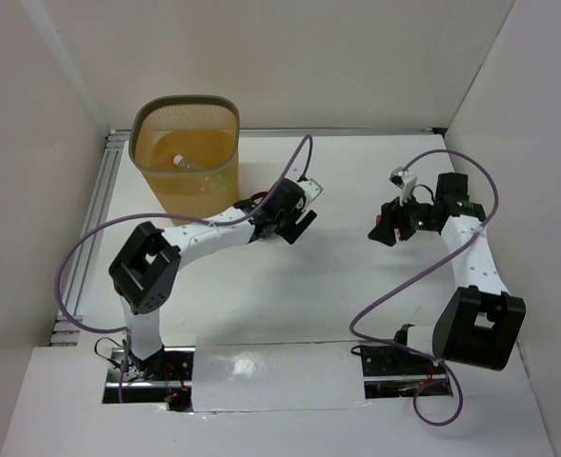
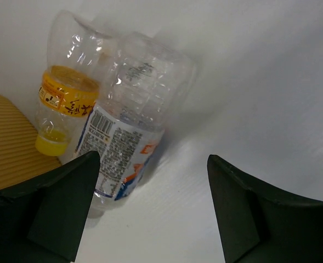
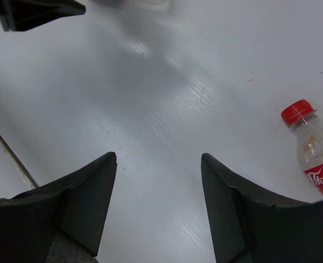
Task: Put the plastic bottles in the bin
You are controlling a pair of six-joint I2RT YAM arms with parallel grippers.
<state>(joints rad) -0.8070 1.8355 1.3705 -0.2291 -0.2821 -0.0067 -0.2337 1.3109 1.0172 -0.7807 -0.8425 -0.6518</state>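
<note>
- Two plastic bottles lay side by side on the table in the left wrist view. One was a clear bottle with a yellow cap and orange label. Touching it was a clear crushed bottle with a blue and white label.
- Both rested just beside the bin, with the yellow-capped one nearer its ribbed orange wall.
- One white-capped bottle lay inside the bin on its bottom, seen from above.
- One red-capped bottle with a red label lay on the table at the right edge of the right wrist view, partly cut off by the frame.
- From above, the bin stood upright at the far left of the table, its olive-brown rim a rounded rectangle.
- The left fingers stood wide apart with nothing between them, over bare table. The labelled bottle's lower end lay just beside the finger nearer the bin.
- The right fingers were also spread and empty, over bare table, with the red-capped bottle off to one side and apart from them.
- From above, the left arm reached to the bin's right side. The right arm was bent toward the middle of the table, well apart from the bin.
- A dark tip showed in the upper left corner of the right wrist view; what it belonged to could not be told.
</note>
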